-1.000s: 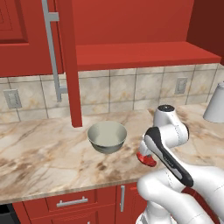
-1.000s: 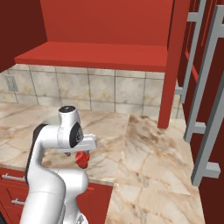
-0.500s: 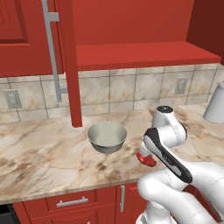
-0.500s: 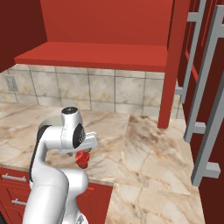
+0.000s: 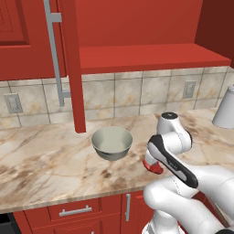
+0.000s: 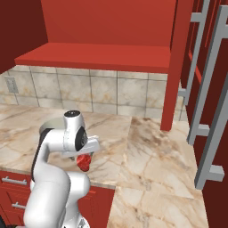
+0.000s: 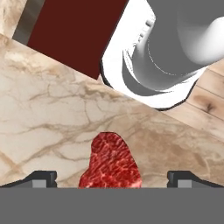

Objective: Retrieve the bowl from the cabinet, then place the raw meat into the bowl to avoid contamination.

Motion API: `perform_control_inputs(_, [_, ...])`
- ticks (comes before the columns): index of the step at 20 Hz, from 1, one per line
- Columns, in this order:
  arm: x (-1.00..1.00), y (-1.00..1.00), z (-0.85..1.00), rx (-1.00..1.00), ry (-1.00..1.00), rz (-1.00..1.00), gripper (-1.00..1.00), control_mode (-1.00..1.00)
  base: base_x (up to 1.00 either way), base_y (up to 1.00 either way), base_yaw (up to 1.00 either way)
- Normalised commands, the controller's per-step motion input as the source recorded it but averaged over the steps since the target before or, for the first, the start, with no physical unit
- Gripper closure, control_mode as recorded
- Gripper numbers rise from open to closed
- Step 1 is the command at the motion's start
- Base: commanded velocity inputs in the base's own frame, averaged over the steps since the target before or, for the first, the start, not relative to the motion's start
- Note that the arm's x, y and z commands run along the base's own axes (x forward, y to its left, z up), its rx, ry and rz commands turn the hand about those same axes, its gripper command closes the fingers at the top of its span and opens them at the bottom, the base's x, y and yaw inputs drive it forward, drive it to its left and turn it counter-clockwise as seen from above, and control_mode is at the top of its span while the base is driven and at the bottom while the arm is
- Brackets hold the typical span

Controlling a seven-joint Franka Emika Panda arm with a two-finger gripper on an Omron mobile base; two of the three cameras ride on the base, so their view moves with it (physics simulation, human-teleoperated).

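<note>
Raw meat (image 7: 111, 162) lies on the marble bench (image 5: 41, 160) between released, wide-spread jaws, beside the bowl (image 5: 112, 142). Looks soft, slick, light; best pinched gently across its thick middle.

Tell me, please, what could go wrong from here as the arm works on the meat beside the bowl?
1. The meat lies between the open fingers near the counter's front edge; a clumsy closing might nudge it off.
2. It is a small irregular lump, so the grip may slip during lifting.
3. The bowl sits close to the gripper, so the swing toward it might knock it.
</note>
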Motion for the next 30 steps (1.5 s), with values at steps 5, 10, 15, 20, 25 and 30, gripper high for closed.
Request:
perform_control_inputs(5, [0.00,0.00,-0.28,0.00,0.07,0.00,-1.00,-1.00,0.00,0.00,0.00])
perform_control_inputs(10, [0.00,0.00,-0.30,0.00,0.02,0.00,-1.00,-1.00,0.00,0.00,0.00])
perform_control_inputs(15, [0.00,0.00,-0.32,0.00,0.01,0.00,-1.00,-1.00,0.00,0.00,0.00])
perform_control_inputs(20, [-0.01,0.00,-0.30,0.00,0.02,0.00,-1.00,-1.00,0.00,0.00,0.00])
perform_control_inputs(25, [-0.04,0.00,-0.34,0.00,0.01,0.00,-1.00,-1.00,0.00,0.00,0.00])
perform_control_inputs(30, [-0.09,0.03,-0.33,0.00,0.00,0.00,-1.00,-1.00,0.00,0.00,0.00])
